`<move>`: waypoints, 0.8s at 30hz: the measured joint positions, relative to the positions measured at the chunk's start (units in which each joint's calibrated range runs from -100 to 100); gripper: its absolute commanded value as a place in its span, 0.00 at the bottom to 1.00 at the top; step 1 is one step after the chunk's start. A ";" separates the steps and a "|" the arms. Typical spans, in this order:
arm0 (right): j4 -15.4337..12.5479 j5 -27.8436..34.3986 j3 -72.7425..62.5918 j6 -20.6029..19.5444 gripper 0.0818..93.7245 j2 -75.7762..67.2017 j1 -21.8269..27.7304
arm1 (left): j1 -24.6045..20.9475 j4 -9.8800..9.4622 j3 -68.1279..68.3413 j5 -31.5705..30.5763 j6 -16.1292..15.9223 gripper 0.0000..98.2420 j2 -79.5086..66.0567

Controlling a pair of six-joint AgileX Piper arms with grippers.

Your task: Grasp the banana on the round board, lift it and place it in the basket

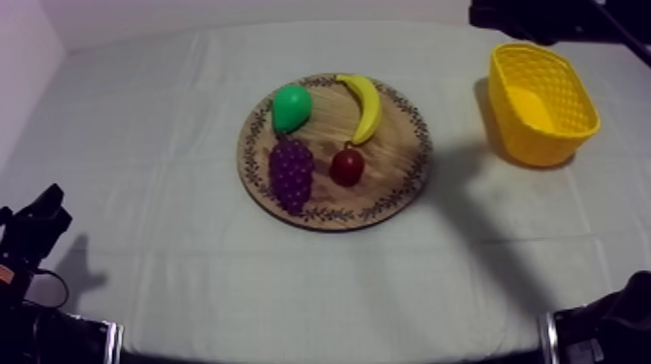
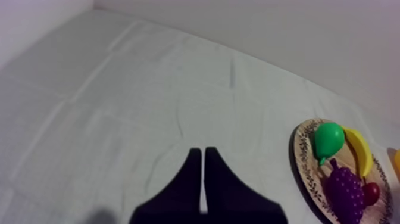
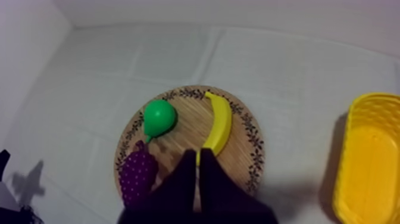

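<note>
- Top view: see round wooden board with patterned rim (image 1: 399, 165) mid-table on grey-white cloth (image 1: 165, 194).
- Count four toy fruits on it: curved yellow banana (image 1: 366, 105) on far side right of green pear (image 1: 291, 106), purple bunch of grapes (image 1: 291, 174) at near left, small red fruit (image 1: 347, 166) just beside banana's near tip.
- Find banana lying flat on board, apart from pear and grapes; touching red fruit or not, cannot tell.
- Spot yellow basket with lattice walls (image 1: 531, 136) upright at right of board, well apart from it.
- Note left arm (image 1: 34, 242) low at left edge, right arm (image 1: 528, 15) at upper right edge, beyond basket.
- Left wrist view: see left gripper (image 2: 203, 152) closed on nothing, black fingers pressed together in narrow wedge over bare cloth, well apart from board and fruit.
- Right wrist view: see right gripper (image 3: 198, 154) likewise closed and holding nothing, fingers together as wedge seen against board.
- See its tips only appear over banana's near end; they are high above table, not touching banana.
- See pear beyond grapes there, basket off beside board, apart.
</note>
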 measured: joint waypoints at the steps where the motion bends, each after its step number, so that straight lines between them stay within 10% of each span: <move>1: -0.46 0.00 -1.15 0.22 0.01 1.58 -0.04 | 0.00 0.00 0.00 0.00 0.00 0.00 0.00; 24: -1.28 2.13 -14.39 -0.39 0.01 28.83 -1.66 | 0.00 0.00 0.00 0.01 0.00 0.00 0.00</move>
